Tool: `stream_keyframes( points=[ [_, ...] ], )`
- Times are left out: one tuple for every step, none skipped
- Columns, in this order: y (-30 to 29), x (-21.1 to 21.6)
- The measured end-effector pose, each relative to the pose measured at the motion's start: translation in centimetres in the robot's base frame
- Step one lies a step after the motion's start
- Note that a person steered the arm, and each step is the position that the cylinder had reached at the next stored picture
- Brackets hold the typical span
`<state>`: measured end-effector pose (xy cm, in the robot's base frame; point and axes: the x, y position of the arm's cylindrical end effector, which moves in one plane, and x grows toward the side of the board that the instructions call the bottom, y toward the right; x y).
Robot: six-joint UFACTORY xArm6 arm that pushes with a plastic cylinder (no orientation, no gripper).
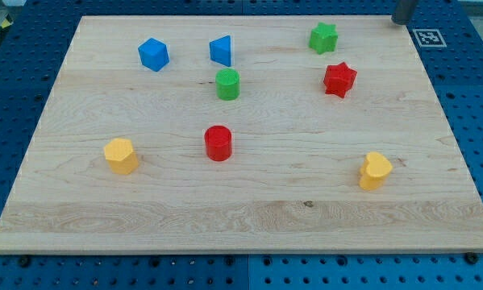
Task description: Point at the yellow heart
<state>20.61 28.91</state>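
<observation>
Dark rod tip [401,21] seen at view's top right corner, nothing held or touched, small yellow heart-shaped block [375,170] placed well apart, lower right on pale wooden board [249,217].

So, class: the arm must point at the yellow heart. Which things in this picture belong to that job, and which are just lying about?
Belongs to the job:
yellow heart
my tip, at the view's top right, far from the heart

Just lying about:
yellow block
red cylinder
red star
green cylinder
green star
blue cube
blue wedge
</observation>
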Motion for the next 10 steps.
stream_keyframes(
  points=[
    [0.0,0.0],
    [0.0,0.4],
    [0.0,0.5],
    [0.0,0.5],
    [0.0,0.7],
    [-0.2,1.4],
    [-0.8,2.8],
    [-2.1,5.1],
    [-3.2,8.0],
    [-3.7,9.3]
  ],
)
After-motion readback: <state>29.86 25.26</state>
